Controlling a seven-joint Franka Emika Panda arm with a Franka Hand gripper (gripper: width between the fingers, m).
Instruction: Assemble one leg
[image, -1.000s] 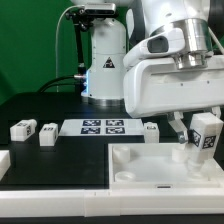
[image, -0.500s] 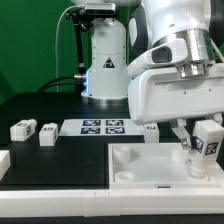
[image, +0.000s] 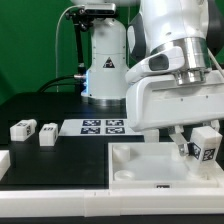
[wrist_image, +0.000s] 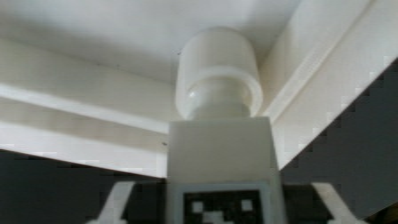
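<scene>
Over the near right corner of the tray (image: 150, 168), as the exterior view has it, the leg (image: 207, 143) hangs clear of the desk (image: 40, 160). It is clamped between the fingers (wrist_image: 119, 205), which stand only as far apart as its block. Its long axis is near upright, slightly tilted. The rounded peg end points down at the tray and the tag faces the exterior camera. Two more legs (image: 22, 129) lie well off to that view's left, beside the marker board (image: 105, 126).

A robotics lab — black table (image: 60, 165), marker board (image: 104, 126), green backdrop (image: 25, 45)
</scene>
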